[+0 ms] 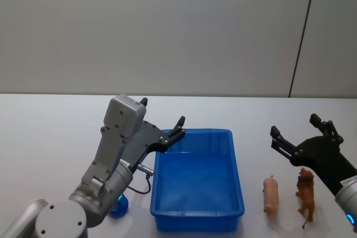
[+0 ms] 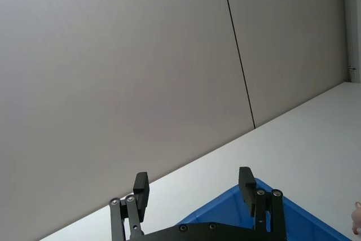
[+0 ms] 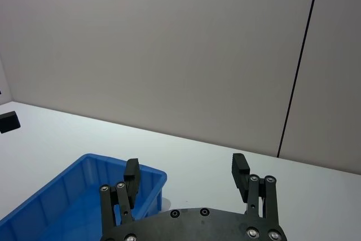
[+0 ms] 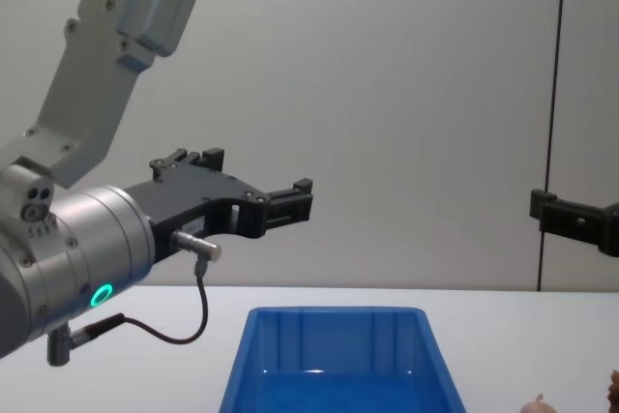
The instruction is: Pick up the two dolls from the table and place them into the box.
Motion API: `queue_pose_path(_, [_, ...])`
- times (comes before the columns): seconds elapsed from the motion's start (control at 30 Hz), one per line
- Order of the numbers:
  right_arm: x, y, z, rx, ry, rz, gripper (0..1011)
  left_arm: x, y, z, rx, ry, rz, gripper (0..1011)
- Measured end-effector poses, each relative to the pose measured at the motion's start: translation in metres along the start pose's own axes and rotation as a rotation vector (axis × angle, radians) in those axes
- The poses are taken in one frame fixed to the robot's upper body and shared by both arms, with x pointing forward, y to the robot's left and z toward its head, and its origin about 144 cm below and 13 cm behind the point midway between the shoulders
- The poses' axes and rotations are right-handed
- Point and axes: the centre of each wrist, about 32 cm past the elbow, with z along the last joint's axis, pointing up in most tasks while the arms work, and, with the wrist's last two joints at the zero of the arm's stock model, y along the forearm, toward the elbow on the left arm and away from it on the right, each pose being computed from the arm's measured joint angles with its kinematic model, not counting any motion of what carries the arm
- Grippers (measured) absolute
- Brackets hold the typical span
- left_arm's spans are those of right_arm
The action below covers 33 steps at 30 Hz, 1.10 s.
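Dolls: pink doll (image 1: 270, 196) and brown lion doll (image 1: 305, 193) stand side by side on the table (image 1: 44, 137), right of the empty box (image 1: 195, 217).
Right gripper (image 1: 294, 125): my jaws gape empty just behind them, placed to descend.
Left gripper (image 1: 163, 111): jaws apart, empty, raised over the box's left rim, probably to leave room.

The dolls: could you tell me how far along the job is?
Nothing done: the box looks empty. Nothing in hand: left gripper by the box and right gripper near the pink doll and brown doll are open. Remaining: both dolls, on the table.
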Motion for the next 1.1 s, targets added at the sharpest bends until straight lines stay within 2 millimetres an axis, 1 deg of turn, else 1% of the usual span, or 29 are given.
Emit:
queue_pose_path(0.3, [0.004, -0.001, -0.001, -0.018, 0.0, -0.006, 1001, 0.0, 0.0, 0.0, 0.0, 0.0, 0.0, 1001])
queue_pose_path(0.6, [0.015, -0.006, -0.007, -0.104, 0.005, -0.029, 1001, 0.0, 0.0, 0.0, 0.0, 0.0, 0.0, 1001])
queue_pose_path(0.83, [0.024, -0.012, -0.016, -0.207, 0.007, -0.06, 1001, 0.0, 0.0, 0.0, 0.0, 0.0, 0.0, 1001])
queue_pose_path(1.1, [0.029, -0.015, -0.029, -0.314, 0.001, -0.088, 1001, 0.0, 0.0, 0.0, 0.0, 0.0, 0.0, 1001])
